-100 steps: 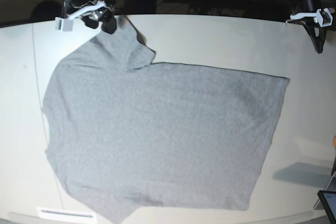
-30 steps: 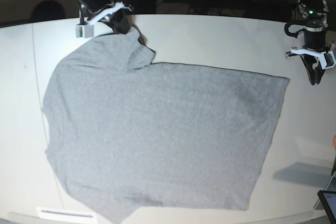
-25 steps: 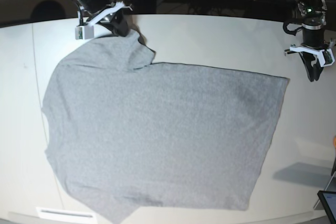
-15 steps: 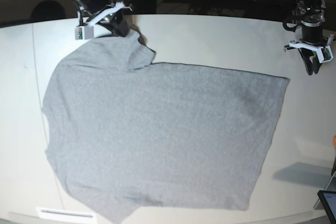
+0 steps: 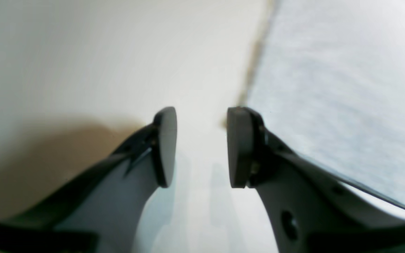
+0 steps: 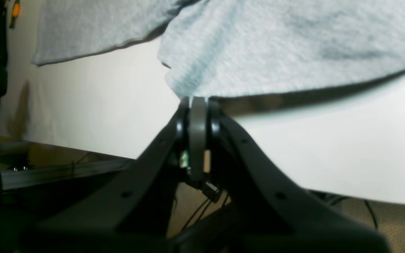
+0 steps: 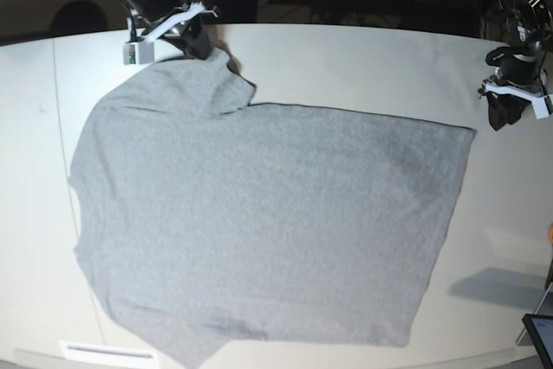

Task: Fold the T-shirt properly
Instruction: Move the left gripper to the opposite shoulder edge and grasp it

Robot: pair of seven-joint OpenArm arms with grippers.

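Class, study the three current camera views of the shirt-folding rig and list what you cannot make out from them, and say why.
- T-shirt underside: base view, it lies flat on the table, so any print is hidden.
- Right gripper: right wrist view, jaws closed above the shirt, holding no cloth; how far above is unclear from this angle.
- Left gripper: left wrist view is blurred; its height above the table is unclear.
- Shirt's lower sleeve: cut off by the base view's bottom edge.
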